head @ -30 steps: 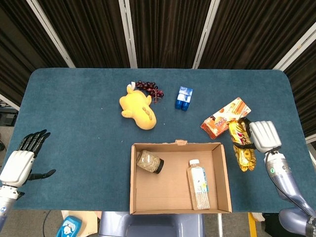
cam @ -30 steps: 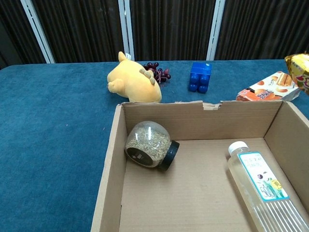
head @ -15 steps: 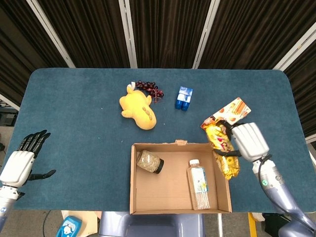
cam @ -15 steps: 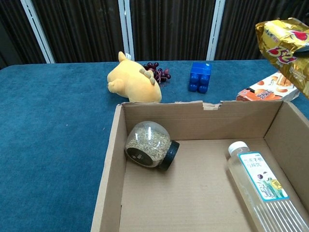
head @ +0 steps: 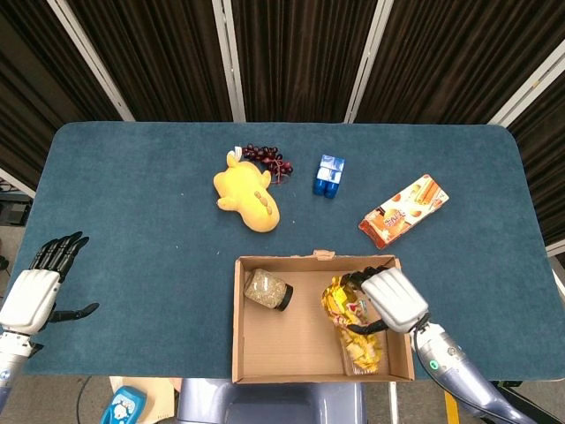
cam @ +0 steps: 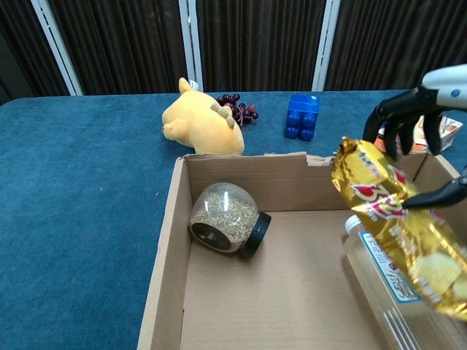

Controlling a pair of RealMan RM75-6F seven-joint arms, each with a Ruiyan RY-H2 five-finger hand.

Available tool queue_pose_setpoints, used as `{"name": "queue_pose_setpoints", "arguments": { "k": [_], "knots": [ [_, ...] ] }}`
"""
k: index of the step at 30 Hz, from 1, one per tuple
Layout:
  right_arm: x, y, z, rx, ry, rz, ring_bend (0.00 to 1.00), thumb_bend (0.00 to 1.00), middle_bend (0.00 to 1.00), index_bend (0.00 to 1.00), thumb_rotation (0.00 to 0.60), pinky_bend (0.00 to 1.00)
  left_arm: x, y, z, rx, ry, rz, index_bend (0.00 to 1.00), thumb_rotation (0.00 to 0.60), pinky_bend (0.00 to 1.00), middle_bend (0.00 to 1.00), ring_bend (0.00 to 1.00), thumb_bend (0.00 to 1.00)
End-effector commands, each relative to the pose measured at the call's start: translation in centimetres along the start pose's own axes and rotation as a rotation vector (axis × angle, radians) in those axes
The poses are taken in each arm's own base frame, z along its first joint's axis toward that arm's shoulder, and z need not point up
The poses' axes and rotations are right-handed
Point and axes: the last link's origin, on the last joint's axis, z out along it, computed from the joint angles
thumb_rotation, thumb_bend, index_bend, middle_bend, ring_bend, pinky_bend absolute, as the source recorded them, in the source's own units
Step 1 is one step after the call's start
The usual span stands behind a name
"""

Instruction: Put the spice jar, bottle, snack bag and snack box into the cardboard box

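Right hand (head: 393, 299) grips the snack bag (head: 351, 327), gold and crinkled, and holds it over the right half of the cardboard box (head: 239, 321); chest view shows dark fingers (cam: 400, 117) curled over the bag's top end, thumb under it, bag hanging tilted above the bottle (cam: 379, 281). Bottle lies flat on the box floor along the right wall, white cap toward the far wall, mostly covered by the bag in the head view. Spice jar (head: 267, 291) lies on its side in the box's far-left corner, black lid pointing right, well apart from the bottle. Snack box (head: 403, 208), orange, rests on the blue table (head: 132, 203) outside the carton, beyond its far-right corner. Left hand (head: 37, 290) sits at the table's near-left edge, fingers extended and apart, holding nothing. Elsewhere on the table: yellow plush toy (head: 246, 193), dark grapes (head: 264, 156) touching its head end, blue block (head: 328, 175) just right of those.
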Motion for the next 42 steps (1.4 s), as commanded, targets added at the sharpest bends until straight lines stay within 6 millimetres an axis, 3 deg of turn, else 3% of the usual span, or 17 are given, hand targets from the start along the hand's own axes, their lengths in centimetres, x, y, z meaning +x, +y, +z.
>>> {"name": "queue_pose_setpoints", "arguments": {
  "k": [1,7,12,18,23,28,32,42],
  "knots": [
    [-0.7,-1.2,0.3,0.014,-0.05,0.0,0.01,0.04,0.03,0.12,0.6,0.13,0.0,-0.1,0.0,0.001,0.001,-0.003,0.02,0.6,0.0,0.0,0.0,0.06],
    [1.1,-0.9,1.4,-0.032,0.035,0.003,0.0,0.03,0.0,0.07,0.6,0.08,0.1,-0.2,0.0,0.004,0.005,-0.01,0.02,0.6,0.0,0.0,0.0,0.06],
    [4.3,1.4,2.1,-0.119,0.152,-0.015,0.0,0.03,0.0,0.07,0.6,0.07,0.2,-0.3,0.0,0.006,0.008,-0.013,0.02,0.6,0.0,0.0,0.0,0.06],
    [8.8,7.0,3.1,-0.268,0.282,-0.101,0.0,0.03,0.0,0.07,0.6,0.06,0.2,-0.3,0.0,0.006,0.016,-0.013,0.02,0.6,0.0,0.0,0.0,0.06],
    [10.6,11.9,3.6,-0.331,0.249,-0.295,0.0,0.0,0.0,0.01,0.6,0.04,0.1,-0.3,0.1,0.007,0.017,-0.006,0.02,0.6,0.0,0.0,0.0,0.06],
    [10.3,15.7,4.4,-0.341,0.189,-0.475,0.0,0.0,0.0,0.01,0.6,0.03,0.0,-0.3,0.3,0.006,0.022,-0.001,0.02,0.6,0.0,0.0,0.0,0.06],
    [9.0,18.0,5.4,-0.349,0.144,-0.513,0.0,0.0,0.0,0.01,0.6,0.03,-0.2,-0.2,0.3,0.006,0.024,0.001,0.02,0.6,0.0,0.0,0.0,0.06],
    [4.4,21.1,8.9,-0.323,0.024,-0.611,0.0,0.0,0.0,0.0,0.6,0.03,-0.4,-0.4,0.5,0.023,0.022,0.003,0.02,0.6,0.0,0.0,0.0,0.06]
  ]
}}
